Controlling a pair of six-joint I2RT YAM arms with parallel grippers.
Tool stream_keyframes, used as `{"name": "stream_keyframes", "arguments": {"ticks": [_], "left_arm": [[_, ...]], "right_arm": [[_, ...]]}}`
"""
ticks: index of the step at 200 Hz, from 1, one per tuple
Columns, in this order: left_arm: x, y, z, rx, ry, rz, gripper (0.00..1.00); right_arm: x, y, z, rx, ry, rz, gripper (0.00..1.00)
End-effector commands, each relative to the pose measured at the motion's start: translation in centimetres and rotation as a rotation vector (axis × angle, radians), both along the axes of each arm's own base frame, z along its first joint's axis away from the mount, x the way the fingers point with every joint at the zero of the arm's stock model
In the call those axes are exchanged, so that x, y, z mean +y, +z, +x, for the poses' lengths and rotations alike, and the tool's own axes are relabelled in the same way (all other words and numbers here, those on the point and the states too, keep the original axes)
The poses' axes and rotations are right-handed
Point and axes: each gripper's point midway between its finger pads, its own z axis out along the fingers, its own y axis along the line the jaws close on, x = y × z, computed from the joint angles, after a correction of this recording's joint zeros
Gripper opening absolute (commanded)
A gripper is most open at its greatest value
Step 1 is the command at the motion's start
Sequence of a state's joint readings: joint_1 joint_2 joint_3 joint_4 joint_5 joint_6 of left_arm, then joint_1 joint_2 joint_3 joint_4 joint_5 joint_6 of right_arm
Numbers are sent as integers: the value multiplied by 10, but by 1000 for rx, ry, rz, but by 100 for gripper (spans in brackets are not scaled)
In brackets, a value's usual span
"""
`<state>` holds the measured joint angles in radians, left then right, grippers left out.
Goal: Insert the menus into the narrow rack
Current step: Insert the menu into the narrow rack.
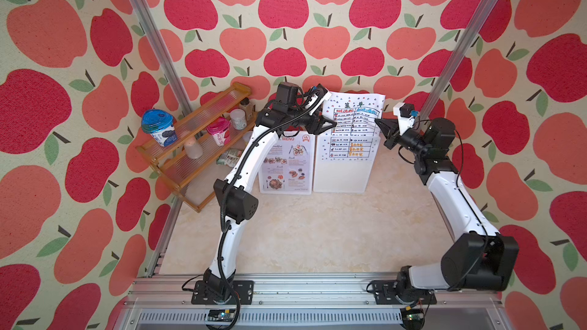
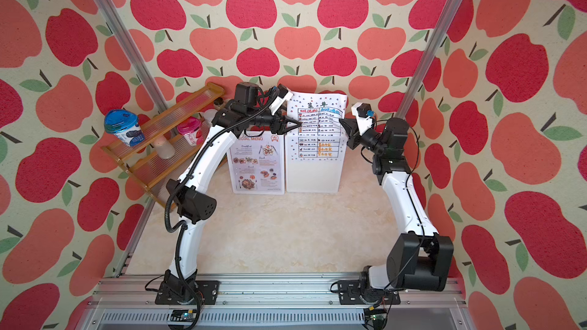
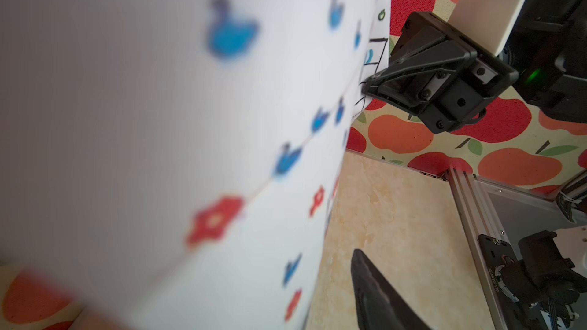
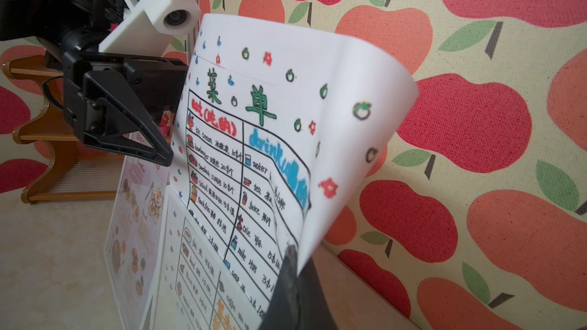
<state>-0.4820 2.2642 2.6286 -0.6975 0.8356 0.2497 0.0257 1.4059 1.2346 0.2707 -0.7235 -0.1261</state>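
White table-lined menu (image 1: pixel 352 112) stands half-sunk in the narrow rack (image 1: pixel 343 179) at 12 o'clock, right gripper (image 1: pixel 379 122) clamped on its 3 o'clock edge (likely steadying it), left gripper (image 1: pixel 328 123), jaws parted, at its 9 o'clock edge.

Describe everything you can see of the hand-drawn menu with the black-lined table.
The hand-drawn menu is a white paper sheet with a green heading, a black-lined table, red and blue column titles, orange text lower down and a border of small coloured marks. It stands upright, lower part inside the white stand, upper part sticking out and curling. The right claw is shut on one side edge; the open left claw is at the opposite edge.
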Motion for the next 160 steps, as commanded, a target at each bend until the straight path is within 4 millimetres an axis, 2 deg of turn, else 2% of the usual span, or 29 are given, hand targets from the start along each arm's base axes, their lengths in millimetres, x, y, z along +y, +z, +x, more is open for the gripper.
{"name": "stream_keyframes", "arguments": {"ticks": [1, 98, 137, 160], "left_arm": [[2, 24, -1, -65, -3, -40, 63], [1, 14, 1, -37, -8, -32, 43], [1, 8, -1, -17, -14, -20, 32], [1, 5, -2, -2, -17, -13, 29]], "right_arm": [[-3, -3, -9, 14, -2, 2, 3], [-6, -20, -7, 53, -14, -8, 3], [-9, -29, -6, 73, -27, -8, 3], [-10, -32, -7, 81, -34, -4, 3]]}}
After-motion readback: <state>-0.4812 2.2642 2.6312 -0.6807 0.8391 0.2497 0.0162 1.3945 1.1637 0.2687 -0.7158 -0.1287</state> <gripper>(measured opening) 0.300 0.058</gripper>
